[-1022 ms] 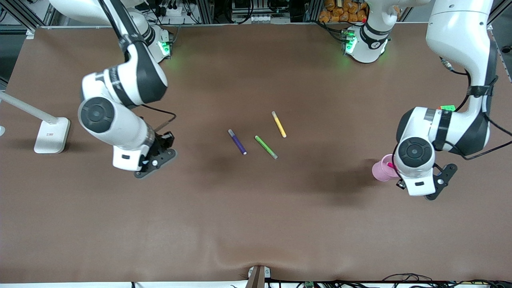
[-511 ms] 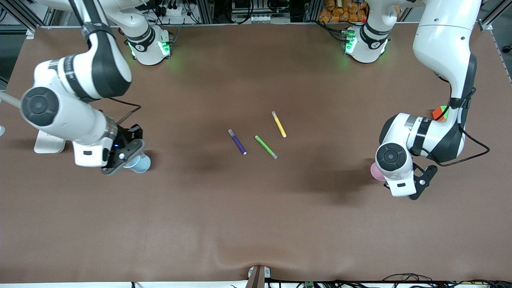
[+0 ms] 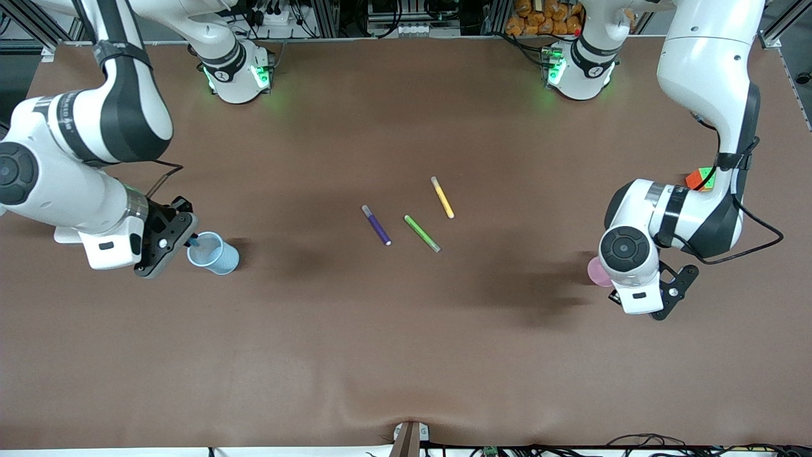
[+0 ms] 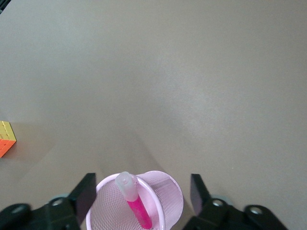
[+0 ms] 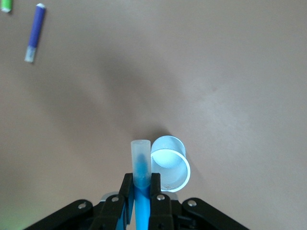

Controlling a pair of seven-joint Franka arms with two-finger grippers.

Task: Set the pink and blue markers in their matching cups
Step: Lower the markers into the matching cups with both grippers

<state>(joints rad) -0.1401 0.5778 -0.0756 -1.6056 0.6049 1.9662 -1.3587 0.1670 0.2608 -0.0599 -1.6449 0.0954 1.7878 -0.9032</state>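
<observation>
The pale blue cup [image 3: 214,253] stands upright toward the right arm's end of the table. My right gripper [image 3: 188,237] is beside its rim, shut on the blue marker [image 5: 141,167], whose greyish end sticks out past the fingers next to the cup [image 5: 169,166]. The pale pink cup [image 3: 596,272] stands toward the left arm's end, mostly hidden under the left hand in the front view. In the left wrist view the pink marker [image 4: 135,203] leans inside the pink cup [image 4: 168,191], pale end up. My left gripper [image 4: 142,192] is open, one finger on each side of that cup.
Purple [image 3: 376,225], green [image 3: 422,233] and yellow [image 3: 442,197] markers lie at the table's middle. A coloured cube [image 3: 700,178] sits by the left arm, farther from the front camera than the pink cup. A white stand's base [image 3: 65,235] shows by the right arm.
My right arm has swung toward its end of the table with the blue marker, uncovering the blue cup. My left hand moved over the pink cup, then barely shifted.
</observation>
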